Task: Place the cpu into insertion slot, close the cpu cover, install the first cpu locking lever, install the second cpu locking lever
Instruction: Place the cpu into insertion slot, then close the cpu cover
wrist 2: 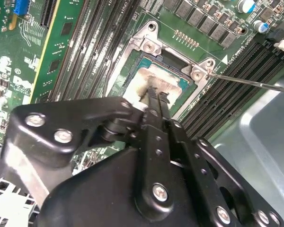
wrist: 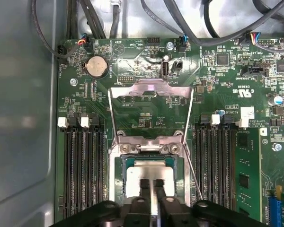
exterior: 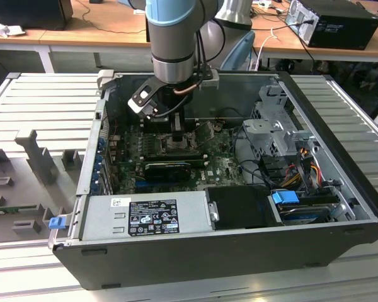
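The small flat square cpu (wrist: 149, 169) with its pale silver-grey metal face is seen lying flat and face up inside the square black-framed insertion slot (wrist: 118, 175), in the middle of the green motherboard (wrist: 217, 80), toward the far side of the open dark grey computer case (exterior: 195, 251). No long axis can be given for the square chip. Its edges are lined up with the slot frame and with the long black memory slots (wrist: 83, 170) flanking it. A teal-green border is visible around the metal face, which is bright and partly glared in the second wrist view (wrist 2: 168, 85).

The thin silvery metal cpu cover (wrist: 151, 87) is swung open. It is tilted back from its hinge at the slot's edge, with green board visible through its large window. A thin silvery lever rod (wrist 2: 251, 84) is raised clear of the slot corner.

The black gripper (wrist: 151, 183) is positioned directly over the chip. Its fingers (wrist: 144, 189) are drawn almost together, with only a narrow slit between them. The tips are at the metal face, and nothing is seen clamped between them.
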Available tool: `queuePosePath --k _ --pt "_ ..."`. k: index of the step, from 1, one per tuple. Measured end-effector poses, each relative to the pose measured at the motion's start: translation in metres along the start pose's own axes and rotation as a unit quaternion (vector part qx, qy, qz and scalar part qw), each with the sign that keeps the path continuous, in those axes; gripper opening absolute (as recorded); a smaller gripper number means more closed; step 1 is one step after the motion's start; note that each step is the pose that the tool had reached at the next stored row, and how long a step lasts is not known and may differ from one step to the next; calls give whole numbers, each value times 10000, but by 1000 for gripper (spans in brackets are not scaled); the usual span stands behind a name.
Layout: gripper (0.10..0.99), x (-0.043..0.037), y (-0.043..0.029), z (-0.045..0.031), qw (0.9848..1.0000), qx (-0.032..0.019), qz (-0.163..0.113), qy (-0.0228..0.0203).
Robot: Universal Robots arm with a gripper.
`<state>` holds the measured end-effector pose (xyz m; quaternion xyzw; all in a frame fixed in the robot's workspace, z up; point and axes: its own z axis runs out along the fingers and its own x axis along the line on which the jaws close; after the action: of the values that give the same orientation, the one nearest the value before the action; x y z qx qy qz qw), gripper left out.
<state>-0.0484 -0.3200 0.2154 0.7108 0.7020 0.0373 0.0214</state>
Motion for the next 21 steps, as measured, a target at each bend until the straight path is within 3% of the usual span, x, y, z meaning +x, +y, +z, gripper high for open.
queuePosePath --k 1,12,15,21 --pt "106 0 1 -13 10000 0 0 -6" --pt "106 2 7 -80 10000 0 0 -16" --pt "106 -3 41 -79 10000 33 1 1" --pt "106 -5 70 -77 10000 45 2 5"
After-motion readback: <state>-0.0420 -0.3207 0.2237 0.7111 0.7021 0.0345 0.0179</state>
